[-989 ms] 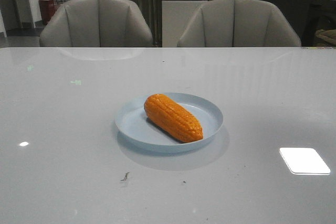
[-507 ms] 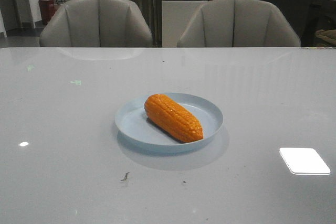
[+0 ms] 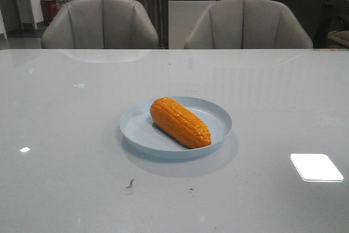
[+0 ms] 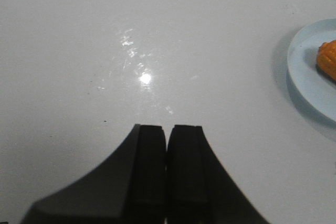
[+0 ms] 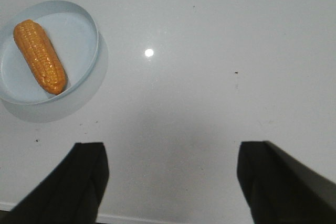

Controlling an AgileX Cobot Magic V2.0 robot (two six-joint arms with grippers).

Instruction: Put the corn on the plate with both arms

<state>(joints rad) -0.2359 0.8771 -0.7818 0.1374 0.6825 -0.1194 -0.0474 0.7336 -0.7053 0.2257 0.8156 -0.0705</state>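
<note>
Corn cob lies diagonally inside the pale blue plate near table centre, wholly within the rim. Neither arm shows in the front view. Left gripper pressed closed, empty, over bare tabletop beside the plate. Right gripper spread wide, empty, plate well off to one side. Placement looks complete; judged next: only keep both arms clear, no regrasp needed.
</note>
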